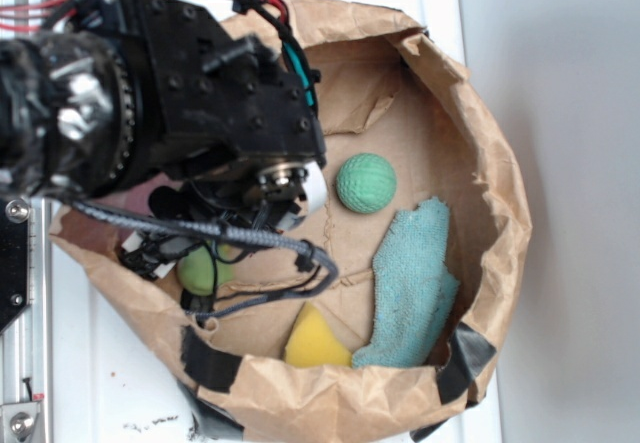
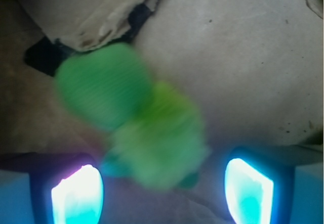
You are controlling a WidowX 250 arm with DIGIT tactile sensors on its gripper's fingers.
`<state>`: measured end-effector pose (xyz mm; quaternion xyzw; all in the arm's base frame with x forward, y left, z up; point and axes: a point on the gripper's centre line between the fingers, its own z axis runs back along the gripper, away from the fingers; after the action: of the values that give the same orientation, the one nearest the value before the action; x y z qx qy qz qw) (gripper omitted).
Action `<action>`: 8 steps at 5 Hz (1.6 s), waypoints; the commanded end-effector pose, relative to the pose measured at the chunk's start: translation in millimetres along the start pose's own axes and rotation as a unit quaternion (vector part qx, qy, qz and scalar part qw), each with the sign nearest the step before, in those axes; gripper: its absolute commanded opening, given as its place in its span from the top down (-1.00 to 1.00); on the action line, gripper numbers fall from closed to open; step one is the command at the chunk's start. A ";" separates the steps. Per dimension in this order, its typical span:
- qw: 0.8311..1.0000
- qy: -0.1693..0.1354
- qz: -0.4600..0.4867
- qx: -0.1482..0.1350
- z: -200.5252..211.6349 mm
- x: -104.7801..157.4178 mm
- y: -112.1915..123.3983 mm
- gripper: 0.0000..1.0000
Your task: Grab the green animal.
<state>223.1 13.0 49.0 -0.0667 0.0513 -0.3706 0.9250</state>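
The green animal is a blurred plush with a darker green head at upper left and a lime fuzzy body toward the jaws. It lies on the brown paper between and just ahead of my two glowing fingertips. My gripper is open, with the jaws wide apart and nothing between them. In the exterior view the animal peeks out below the black arm at the bag's left side, and my gripper is mostly hidden by cables.
Everything sits in a crumpled brown paper bag with black tape patches. A green textured ball, a teal cloth and a yellow sponge wedge lie to the right and front. The bag wall stands close behind the animal.
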 end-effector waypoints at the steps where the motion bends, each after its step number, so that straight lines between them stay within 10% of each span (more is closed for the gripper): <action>1: 0.999 -0.044 -0.003 0.003 40.4 12.0 -7.0 -1.00; 5: 0.996 -0.088 0.014 0.014 23.8 31.0 2.1 -1.00; 8: 0.996 -0.041 0.011 0.078 -32.2 28.0 18.2 -1.00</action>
<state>248.4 7.5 18.3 -0.0170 -0.0046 -0.3629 0.9317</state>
